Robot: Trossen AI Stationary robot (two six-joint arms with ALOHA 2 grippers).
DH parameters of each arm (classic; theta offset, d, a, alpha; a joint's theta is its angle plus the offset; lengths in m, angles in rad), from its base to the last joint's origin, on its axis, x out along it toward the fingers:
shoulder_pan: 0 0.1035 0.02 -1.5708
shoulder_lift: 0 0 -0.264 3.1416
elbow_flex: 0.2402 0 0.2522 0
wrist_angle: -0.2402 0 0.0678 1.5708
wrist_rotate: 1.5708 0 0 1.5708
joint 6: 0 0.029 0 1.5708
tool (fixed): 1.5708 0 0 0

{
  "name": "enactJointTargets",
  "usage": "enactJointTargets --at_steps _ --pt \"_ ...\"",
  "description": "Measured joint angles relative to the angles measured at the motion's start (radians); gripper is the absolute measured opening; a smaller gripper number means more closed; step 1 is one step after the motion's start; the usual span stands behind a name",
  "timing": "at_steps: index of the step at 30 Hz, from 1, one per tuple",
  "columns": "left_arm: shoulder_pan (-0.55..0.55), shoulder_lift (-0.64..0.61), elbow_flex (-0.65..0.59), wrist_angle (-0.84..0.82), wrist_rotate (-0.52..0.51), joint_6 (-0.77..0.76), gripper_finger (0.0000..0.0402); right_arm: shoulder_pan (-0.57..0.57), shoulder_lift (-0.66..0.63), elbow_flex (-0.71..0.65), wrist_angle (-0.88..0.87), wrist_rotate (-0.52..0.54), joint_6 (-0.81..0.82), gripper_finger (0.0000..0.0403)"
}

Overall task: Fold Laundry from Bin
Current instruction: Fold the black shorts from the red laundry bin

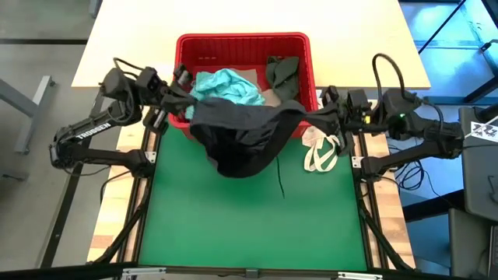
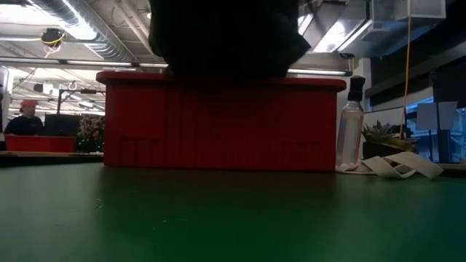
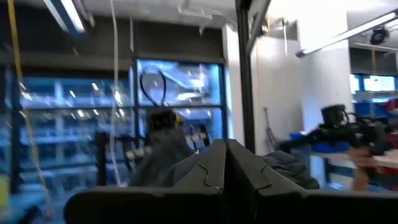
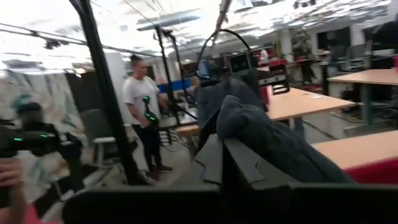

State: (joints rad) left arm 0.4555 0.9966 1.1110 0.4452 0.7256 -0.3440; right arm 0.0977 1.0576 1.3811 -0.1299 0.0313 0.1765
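- We hold the black garment (image 1: 241, 136) stretched in the air over the near rim of the bin (image 1: 299, 43).
- Left gripper (image 1: 180, 99) and right gripper (image 1: 323, 115) each clamp one end.
- Next, we judge, lower it flat onto the green mat (image 1: 249, 225).

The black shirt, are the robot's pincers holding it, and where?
Yes. The left pincer and the right pincer are each shut on one end of the black garment. It hangs stretched between them, over the front of the red bin.
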Motion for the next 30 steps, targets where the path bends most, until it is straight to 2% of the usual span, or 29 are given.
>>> enactJointTargets --at_steps 5,11,15,20,26,30 --pt "-0.091 0.0 0.0 -0.133 -0.055 0.144 0.0 0.092 0.0 0.0 -0.008 0.09 -0.026 0.0001" --pt "-0.213 0.02 0.0 -0.313 -0.212 0.311 0.0 0.169 0.008 0.0 -0.115 0.219 -0.027 0.0001" --pt "-0.302 0.059 0.0 -0.372 -0.325 0.386 0.0 0.226 0.018 0.0 -0.176 0.288 -0.027 0.0001" --pt "-0.4 0.12 0.0 -0.405 -0.449 0.441 0.0 0.309 0.026 0.0 -0.242 0.35 -0.019 0.0001" --pt "-0.505 0.197 0.0 -0.403 -0.574 0.454 0.0 0.434 0.013 0.0 -0.243 0.469 -0.025 0.0001" --pt "-0.572 0.281 0.0 -0.323 -0.64 0.454 0.0 0.504 -0.01 0.0 -0.242 0.556 -0.025 0.0001"
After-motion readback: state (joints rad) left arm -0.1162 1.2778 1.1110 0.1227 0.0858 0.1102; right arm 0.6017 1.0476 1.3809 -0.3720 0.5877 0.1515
